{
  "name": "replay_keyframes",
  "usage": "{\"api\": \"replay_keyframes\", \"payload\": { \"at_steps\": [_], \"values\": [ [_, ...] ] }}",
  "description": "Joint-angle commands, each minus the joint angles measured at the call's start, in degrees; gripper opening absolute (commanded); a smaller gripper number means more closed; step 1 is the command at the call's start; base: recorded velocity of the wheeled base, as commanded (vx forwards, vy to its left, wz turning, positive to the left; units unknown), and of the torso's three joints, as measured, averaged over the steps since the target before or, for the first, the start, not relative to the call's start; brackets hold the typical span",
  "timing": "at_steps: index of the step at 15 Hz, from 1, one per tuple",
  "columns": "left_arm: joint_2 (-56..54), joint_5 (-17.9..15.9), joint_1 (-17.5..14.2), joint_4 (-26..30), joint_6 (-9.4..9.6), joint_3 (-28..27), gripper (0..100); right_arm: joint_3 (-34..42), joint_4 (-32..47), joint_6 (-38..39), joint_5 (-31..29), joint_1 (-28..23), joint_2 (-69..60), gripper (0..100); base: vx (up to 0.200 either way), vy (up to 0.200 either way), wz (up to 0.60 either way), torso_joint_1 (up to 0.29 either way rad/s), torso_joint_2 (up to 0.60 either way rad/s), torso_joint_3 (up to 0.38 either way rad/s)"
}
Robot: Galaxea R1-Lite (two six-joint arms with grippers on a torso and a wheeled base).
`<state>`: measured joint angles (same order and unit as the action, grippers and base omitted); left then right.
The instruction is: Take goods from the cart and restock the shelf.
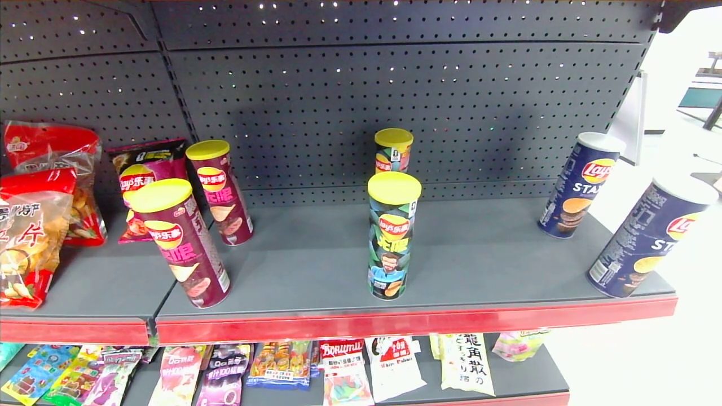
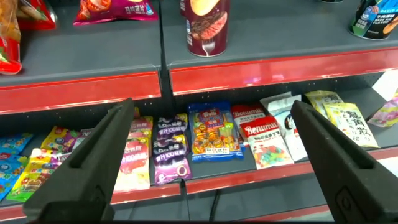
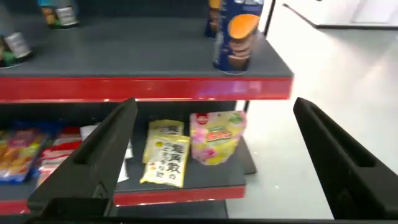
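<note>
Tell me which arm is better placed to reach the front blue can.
Probably right: the right tool, open, faces the blue can at the shelf edge; the left tool faces the maroon can.

Logos and lettering are printed on the maroon cans (image 1: pixel 180 248), the green-patterned cans (image 1: pixel 392 242), the dark blue cans (image 1: pixel 581 183) and the red snack bags (image 1: pixel 34 225) on the shelf (image 1: pixel 417 324), and dark Chinese characters run down a pale packet (image 1: pixel 465 363) below.

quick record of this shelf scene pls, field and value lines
shelf: dark grey metal shelf with red front edge
left part: two maroon cardboard chip tubes with yellow lids
middle: two green-patterned chip tubes with yellow lids
right end: two navy chip tubes with white lids
left claw: open, empty
right claw: open, empty
</note>
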<state>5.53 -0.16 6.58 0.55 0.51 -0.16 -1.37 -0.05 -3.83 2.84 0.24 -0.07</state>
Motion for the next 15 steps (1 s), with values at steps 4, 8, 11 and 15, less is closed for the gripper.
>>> {"api": "replay_keyframes", "payload": {
  "at_steps": [4,8,11,15],
  "values": [
    [0.0,0.0,0.0,-0.1,0.02,0.1,100,0.5,-1.9,0.1,-8.2,-0.2,0.1,100,0.000,0.000,0.00,0.000,0.00,0.000],
    [0.1,0.0,0.0,0.0,0.02,0.1,100,1.4,-2.1,2.2,1.0,-0.2,0.1,100,0.000,0.000,0.00,0.000,0.00,0.000],
    [0.0,0.0,0.0,0.0,0.02,0.1,100,1.4,0.1,2.7,-2.0,-0.2,0.1,100,0.000,0.000,0.00,0.000,0.00,0.000],
    [0.0,0.0,0.0,0.0,0.10,0.1,100,1.4,0.1,3.5,-1.5,0.4,1.1,100,0.000,0.000,0.00,0.000,0.00,0.000]
  ]
}}
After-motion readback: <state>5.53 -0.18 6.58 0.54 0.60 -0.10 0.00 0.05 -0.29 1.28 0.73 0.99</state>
